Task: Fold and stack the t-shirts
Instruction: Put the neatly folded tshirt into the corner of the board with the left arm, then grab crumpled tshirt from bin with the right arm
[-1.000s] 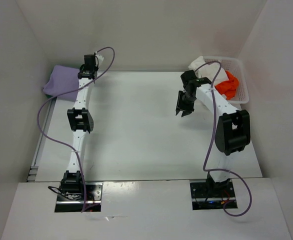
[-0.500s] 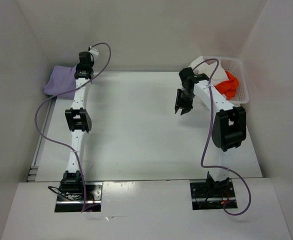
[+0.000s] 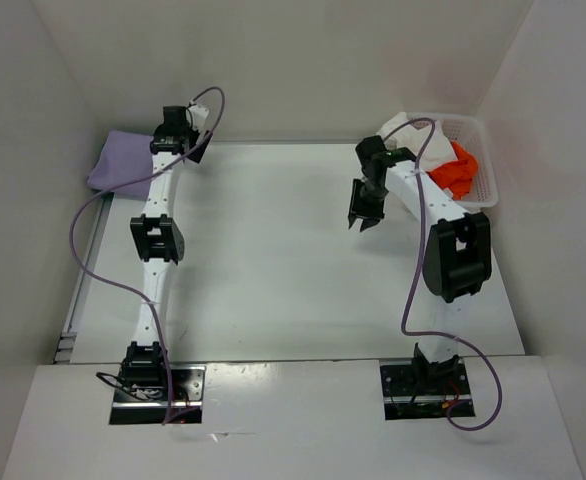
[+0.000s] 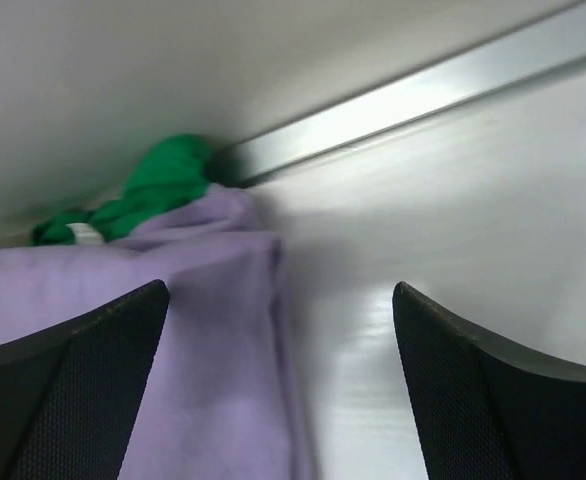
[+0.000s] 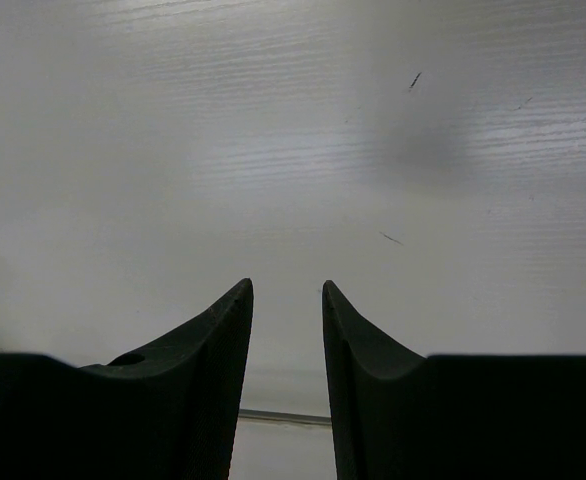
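Observation:
The lavender-purple t-shirt (image 3: pixel 121 165) lies folded in the far left corner of the table. In the left wrist view it (image 4: pixel 123 340) lies on top of a green t-shirt (image 4: pixel 163 185) that peeks out behind it. My left gripper (image 3: pixel 181 142) (image 4: pixel 280 290) hangs open wide over the lavender shirt's right edge, holding nothing. An orange-red t-shirt (image 3: pixel 455 168) and a white t-shirt (image 3: pixel 405 128) lie bunched in the basket. Above bare table left of the basket, my right gripper (image 3: pixel 361 218) (image 5: pixel 286 285) is partly open and empty.
The white mesh basket (image 3: pixel 483 140) stands in the far right corner. White walls close in the table on the left, back and right. A metal rail (image 4: pixel 453 80) runs along the wall's foot behind the folded shirts.
My left gripper has opened wide, shifting slightly at the far left corner. The right gripper has barely moved.

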Available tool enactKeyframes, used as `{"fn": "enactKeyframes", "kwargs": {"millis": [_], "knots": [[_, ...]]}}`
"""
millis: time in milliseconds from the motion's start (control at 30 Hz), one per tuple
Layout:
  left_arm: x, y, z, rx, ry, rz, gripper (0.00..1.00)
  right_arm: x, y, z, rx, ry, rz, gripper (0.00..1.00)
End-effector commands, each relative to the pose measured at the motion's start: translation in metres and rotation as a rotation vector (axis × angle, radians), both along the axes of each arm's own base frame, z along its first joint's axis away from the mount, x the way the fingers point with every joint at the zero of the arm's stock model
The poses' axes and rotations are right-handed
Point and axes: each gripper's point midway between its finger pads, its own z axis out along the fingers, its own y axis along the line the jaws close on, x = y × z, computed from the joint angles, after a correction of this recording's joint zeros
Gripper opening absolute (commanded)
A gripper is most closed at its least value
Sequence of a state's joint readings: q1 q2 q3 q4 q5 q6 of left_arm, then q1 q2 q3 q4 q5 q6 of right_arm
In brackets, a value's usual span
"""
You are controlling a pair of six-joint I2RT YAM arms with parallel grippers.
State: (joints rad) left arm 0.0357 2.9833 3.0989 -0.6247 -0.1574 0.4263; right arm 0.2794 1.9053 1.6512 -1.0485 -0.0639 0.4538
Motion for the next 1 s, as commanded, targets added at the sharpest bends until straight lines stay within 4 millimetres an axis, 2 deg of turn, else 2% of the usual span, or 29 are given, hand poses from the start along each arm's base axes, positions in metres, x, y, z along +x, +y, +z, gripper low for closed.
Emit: {"fn": "enactKeyframes", "kwargs": {"millis": [0, 33, 100, 133, 167, 200, 233, 300, 333, 367, 400, 433, 467, 500, 533, 567, 600, 633, 667, 700, 733, 767, 800, 833, 867, 900, 967], "knots": [[-0.014, -0.034, 0.120, -0.168, -0.139, -0.095, 0.99, 0.009, 0.007, 0.031, 0.021, -0.093, 0.018, 0.40], [-0.020, -0.039, 0.148, -0.188, -0.173, -0.113, 0.99, 0.011, 0.005, 0.041, 0.022, -0.128, 0.015, 0.40], [-0.031, -0.052, 0.178, -0.236, -0.197, -0.164, 0.99, 0.017, -0.003, 0.057, 0.001, -0.185, 0.003, 0.40], [-0.041, -0.049, 0.213, -0.238, -0.245, -0.177, 0.99, 0.023, -0.008, 0.078, 0.004, -0.245, -0.014, 0.40], [-0.048, -0.054, 0.230, -0.257, -0.262, -0.195, 0.99, 0.027, -0.016, 0.089, -0.002, -0.278, -0.035, 0.42], [-0.058, -0.066, 0.242, -0.296, -0.260, -0.246, 0.99, 0.031, -0.025, 0.101, -0.006, -0.313, -0.059, 0.42], [-0.074, -0.074, 0.277, -0.304, -0.303, -0.290, 0.99, 0.039, -0.047, 0.125, -0.016, -0.381, -0.104, 0.44], [-0.096, -0.091, 0.301, -0.359, -0.302, -0.364, 0.99, 0.048, -0.071, 0.145, -0.041, -0.440, -0.159, 0.52], [-0.117, -0.112, 0.328, -0.388, -0.324, -0.463, 0.99, 0.055, -0.096, 0.163, -0.075, -0.486, -0.213, 0.55], [-0.130, -0.125, 0.333, -0.406, -0.306, -0.503, 0.99, 0.058, -0.109, 0.167, -0.096, -0.490, -0.228, 0.59], [-0.146, -0.136, 0.351, -0.389, -0.321, -0.556, 0.99, 0.066, -0.120, 0.182, -0.103, -0.526, -0.258, 0.68], [-0.162, -0.171, 0.355, -0.393, -0.303, -0.658, 0.99, 0.072, -0.143, 0.183, -0.142, -0.532, -0.302, 0.71], [-0.177, -0.190, 0.348, -0.389, -0.252, -0.709, 0.99, 0.081, -0.153, 0.171, -0.163, -0.502, -0.322, 0.73], [-0.188, -0.210, 0.345, -0.367, -0.223, -0.761, 0.99, 0.088, -0.162, 0.169, -0.182, -0.501, -0.333, 0.73], [-0.206, -0.254, 0.336, -0.308, -0.191, -0.896, 0.99, 0.097, -0.178, 0.177, -0.203, -0.528, -0.360, 0.75], [-0.224, -0.273, 0.312, -0.292, -0.090, -0.951, 0.99, 0.111, -0.187, 0.157, -0.220, -0.491, -0.373, 0.75], [-0.231, -0.293, 0.289, -0.271, -0.018, -1.009, 0.99, 0.120, -0.194, 0.166, -0.228, -0.514, -0.391, 0.76], [-0.248, -0.326, 0.272, -0.264, 0.044, -1.075, 0.99, 0.129, -0.201, 0.162, -0.231, -0.515, -0.403, 0.76], [-0.253, -0.338, 0.260, -0.270, 0.087, -1.093, 0.99, 0.139, -0.217, 0.139, -0.243, -0.466, -0.426, 0.76], [-0.258, -0.351, 0.245, -0.308, 0.139, -1.125, 0.99, 0.149, -0.223, 0.147, -0.235, -0.503, -0.438, 0.76], [-0.270, -0.367, 0.241, -0.373, 0.172, -1.190, 0.99, 0.156, -0.230, 0.143, -0.237, -0.505, -0.449, 0.76], [-0.272, -0.373, 0.243, -0.405, 0.167, -1.214, 0.99, 0.164, -0.238, 0.140, -0.229, -0.513, -0.449, 0.76], [-0.270, -0.384, 0.230, -0.437, 0.191, -1.228, 0.99, 0.180, -0.238, 0.132, -0.216, -0.529, -0.444, 0.76], [-0.270, -0.386, 0.232, -0.445, 0.183, -1.241, 0.99, 0.185, -0.246, 0.126, -0.219, -0.527, -0.455, 0.76], [-0.274, -0.401, 0.224, -0.444, 0.193, -1.268, 0.99, 0.193, -0.248, 0.122, -0.224, -0.538, -0.447, 0.76], [-0.277, -0.407, 0.223, -0.415, 0.184, -1.288, 0.99, 0.203, -0.249, 0.110, -0.224, -0.534, -0.446, 0.76], [-0.286, -0.424, 0.205, -0.423, 0.236, -1.327, 0.99, 0.217, -0.254, 0.110, -0.237, -0.577, -0.448, 0.76]]}}
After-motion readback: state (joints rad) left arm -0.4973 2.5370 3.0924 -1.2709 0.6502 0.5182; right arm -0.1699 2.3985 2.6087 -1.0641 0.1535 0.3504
